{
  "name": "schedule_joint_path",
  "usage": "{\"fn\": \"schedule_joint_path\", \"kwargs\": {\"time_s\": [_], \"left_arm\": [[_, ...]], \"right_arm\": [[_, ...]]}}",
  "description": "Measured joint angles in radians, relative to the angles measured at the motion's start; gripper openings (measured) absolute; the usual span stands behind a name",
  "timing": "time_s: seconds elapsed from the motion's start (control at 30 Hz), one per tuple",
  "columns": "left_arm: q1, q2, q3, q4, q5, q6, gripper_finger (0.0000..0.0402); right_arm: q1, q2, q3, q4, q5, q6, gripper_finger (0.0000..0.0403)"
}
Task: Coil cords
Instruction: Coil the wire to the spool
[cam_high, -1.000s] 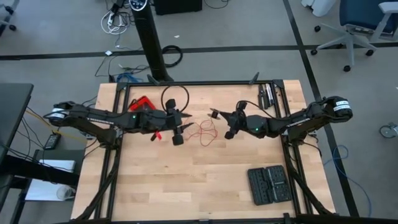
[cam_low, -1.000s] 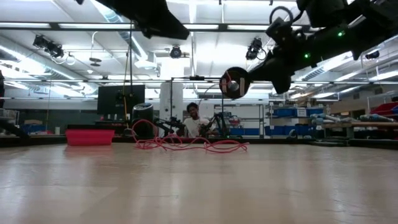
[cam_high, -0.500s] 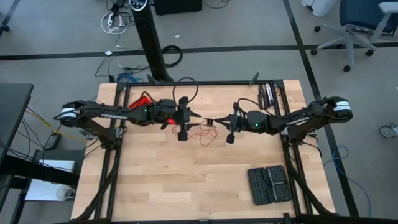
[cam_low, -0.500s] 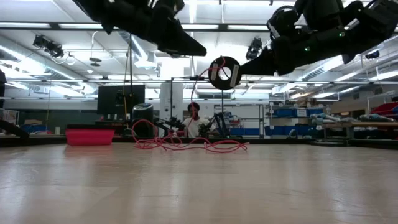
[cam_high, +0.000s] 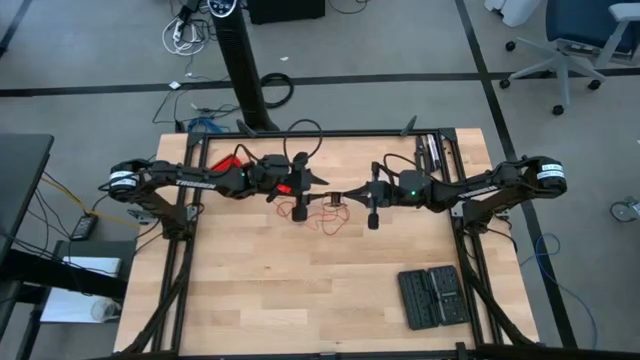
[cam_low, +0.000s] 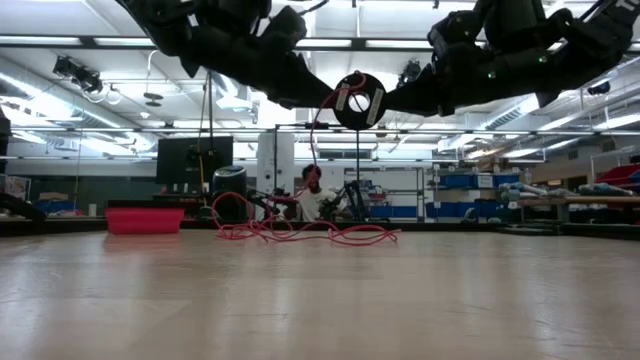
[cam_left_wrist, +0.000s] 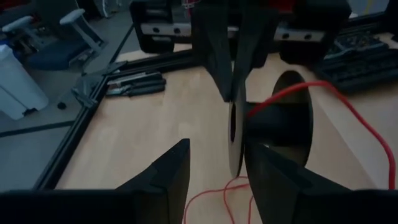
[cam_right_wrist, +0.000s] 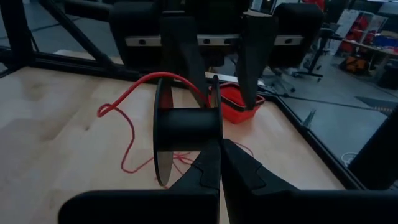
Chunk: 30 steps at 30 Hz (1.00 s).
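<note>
The right gripper (cam_high: 345, 196), just right of centre in the high view, has its fingers pinched together on the rim of a small black spool (cam_right_wrist: 186, 129), holding it up off the table, probably so the wire can be wound round its hub. Facing it from the left of that frame, the left gripper (cam_high: 318, 183) stands with its jaws spread; in the left wrist view its two fingers (cam_left_wrist: 166, 175) flank the spool's near disc with a clear gap on the left side only, so it grips nothing and seems positioned to take the spool or guide the wire. The red wire (cam_low: 300, 232) runs up from a loose tangle lying on the wooden table (cam_high: 300, 290), below the two grippers at the centre of the high view, and arcs over the spool's hub; only that single strand appears on the hub, so by my reading the coiling has barely begun. In the upper left of the table, beneath the left arm, sits a red box (cam_high: 229, 163); a dark two-part case (cam_high: 432, 296) lies at lower right, well apart from the work.
</note>
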Motion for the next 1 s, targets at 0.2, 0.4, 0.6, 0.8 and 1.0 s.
{"fn": "schedule_joint_path", "kwargs": {"time_s": [0.2,0.4,0.6,0.8,1.0], "left_arm": [[0.0,0.001,0.0,0.014,0.004,-0.008,0.0122],[-0.001,0.016,0.0,0.021,0.066,-0.042,0.0013],[0.003,0.017,-0.002,0.027,0.062,-0.06,0.0003],[0.005,0.018,0.0,0.042,0.036,-0.077,0.0001],[0.015,0.018,0.0,0.034,-0.028,-0.075,0.0001]], "right_arm": [[0.0,0.0,0.0,0.001,-0.005,-0.021,0.0],[0.0,0.001,0.015,0.001,-0.017,-0.029,0.0],[-0.001,0.002,0.029,-0.017,-0.015,-0.023,0.0003],[0.0,0.001,0.035,-0.053,0.043,0.046,0.0052],[-0.017,-0.087,0.034,-0.219,0.157,0.08,0.0115]]}}
